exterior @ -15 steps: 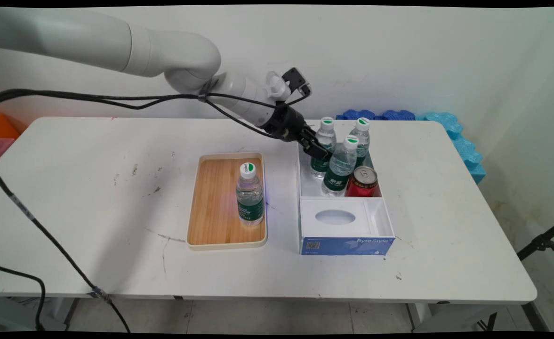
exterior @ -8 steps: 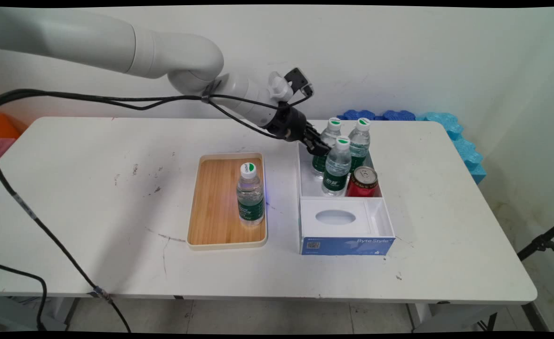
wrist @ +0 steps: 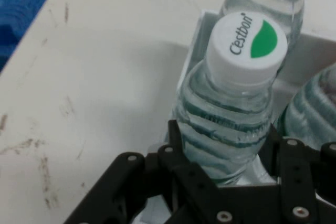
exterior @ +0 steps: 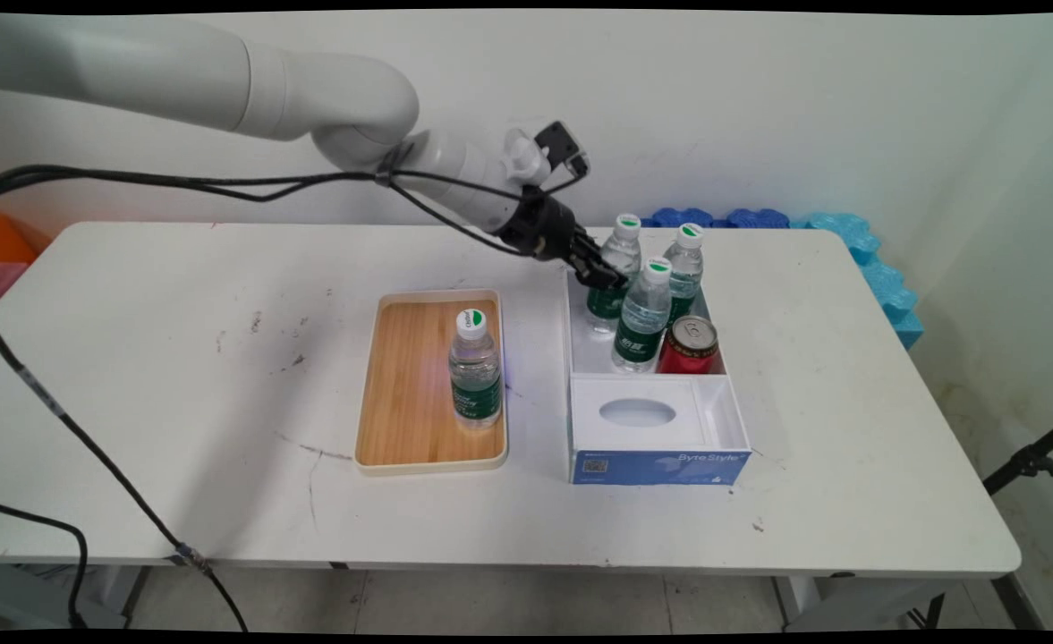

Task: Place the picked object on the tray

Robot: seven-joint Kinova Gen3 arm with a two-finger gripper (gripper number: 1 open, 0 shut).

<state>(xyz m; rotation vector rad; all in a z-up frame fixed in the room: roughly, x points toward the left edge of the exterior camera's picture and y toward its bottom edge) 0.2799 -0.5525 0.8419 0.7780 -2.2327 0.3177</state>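
Note:
My gripper [exterior: 604,272] is shut on a clear water bottle [exterior: 614,268] with a green label and a white cap. This bottle tilts a little at the back left of the white box's [exterior: 721,404] open compartment. In the hand view the same water bottle [wrist: 231,108] stands between my two fingers [wrist: 176,140], its cap lettered Cestbon, and my gripper [wrist: 224,148] clamps its ribbed body. Two more water bottles [exterior: 644,315] [exterior: 686,266] and a red can [exterior: 690,344] stand close beside it in the same compartment.
A wooden tray [exterior: 401,394] lies left of the box with one water bottle [exterior: 475,371] upright on it. The box's front half has a white lid with an oval hole [exterior: 638,412]. Blue foam pieces [exterior: 857,246] lie at the table's back right.
The gripper has barely moved with the bottle in it. The bottle's cap has shifted only slightly from a second ago and its body leans.

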